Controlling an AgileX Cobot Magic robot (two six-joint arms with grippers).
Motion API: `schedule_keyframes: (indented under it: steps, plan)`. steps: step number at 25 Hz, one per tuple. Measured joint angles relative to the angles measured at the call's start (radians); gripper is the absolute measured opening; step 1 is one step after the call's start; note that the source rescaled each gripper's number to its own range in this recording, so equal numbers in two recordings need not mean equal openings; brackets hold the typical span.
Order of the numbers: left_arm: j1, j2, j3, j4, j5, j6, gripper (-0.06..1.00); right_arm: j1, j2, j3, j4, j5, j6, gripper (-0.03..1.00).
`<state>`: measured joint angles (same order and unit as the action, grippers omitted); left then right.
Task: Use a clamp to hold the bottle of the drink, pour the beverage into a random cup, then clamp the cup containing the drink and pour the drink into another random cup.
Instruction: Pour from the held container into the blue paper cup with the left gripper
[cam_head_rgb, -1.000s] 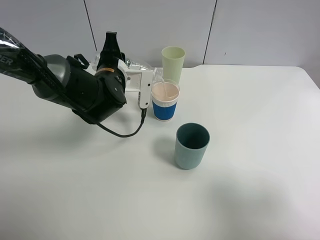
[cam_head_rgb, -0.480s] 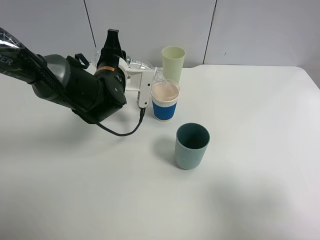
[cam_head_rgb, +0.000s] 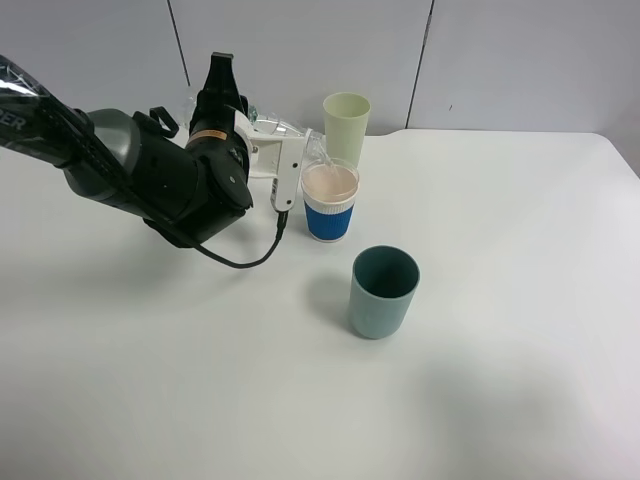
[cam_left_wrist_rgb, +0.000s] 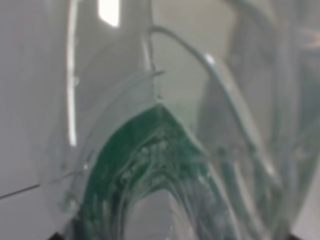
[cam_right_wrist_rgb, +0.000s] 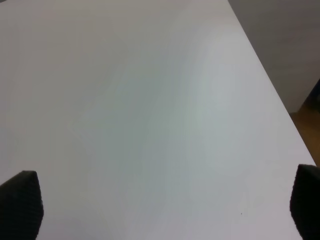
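Note:
My left gripper (cam_head_rgb: 284, 152), black jaws on a black arm, is shut on the clear bottle (cam_head_rgb: 296, 138). The bottle lies tipped on its side, with its neck pointing down over the rim of the blue-sleeved paper cup (cam_head_rgb: 329, 214). A pale surface shows high inside that cup; I cannot make out the clear beverage itself. In the left wrist view the bottle and its green label (cam_left_wrist_rgb: 145, 175) fill the frame. The grey-teal tumbler (cam_head_rgb: 383, 292) stands in front of the paper cup, to its right. In the right wrist view my right gripper (cam_right_wrist_rgb: 162, 205) is open over bare table.
A pale yellow-green cup (cam_head_rgb: 346, 123) stands just behind the paper cup, close to the bottle's neck. A black cable (cam_head_rgb: 240, 264) loops from the left arm up to the white mount at the gripper. The right wrist view shows the table's edge (cam_right_wrist_rgb: 270, 85) and floor beyond it.
My left wrist has rolled a little further, so the bottle is tipped slightly more over the paper cup. The cups and my right gripper have not moved.

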<state>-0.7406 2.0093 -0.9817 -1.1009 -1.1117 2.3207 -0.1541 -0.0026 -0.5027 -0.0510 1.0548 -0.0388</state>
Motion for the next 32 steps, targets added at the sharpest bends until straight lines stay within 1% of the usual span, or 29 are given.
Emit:
schedule_keyframes:
  steps: [8, 17, 22, 28, 32]
  plan:
    - [0.000, 0.000, 0.000, 0.004, -0.007, 0.028, 0.01, 0.000, 0.000, 0.000, 0.000, 0.000, 0.000, 0.99]
    - [0.000, 0.000, 0.000, 0.018, -0.007, 0.037, 0.01, 0.000, 0.000, 0.000, 0.000, 0.000, 0.000, 0.99]
    - [0.000, 0.000, 0.000, 0.022, -0.007, 0.065, 0.01, 0.000, 0.000, 0.000, 0.000, 0.000, 0.000, 0.99]
    - [0.000, 0.000, 0.000, 0.028, -0.007, 0.124, 0.01, 0.000, 0.000, 0.000, 0.000, 0.000, 0.000, 0.99]
    - [0.000, 0.000, 0.000, 0.038, -0.008, 0.140, 0.01, 0.000, 0.000, 0.000, 0.000, 0.000, 0.000, 0.99]
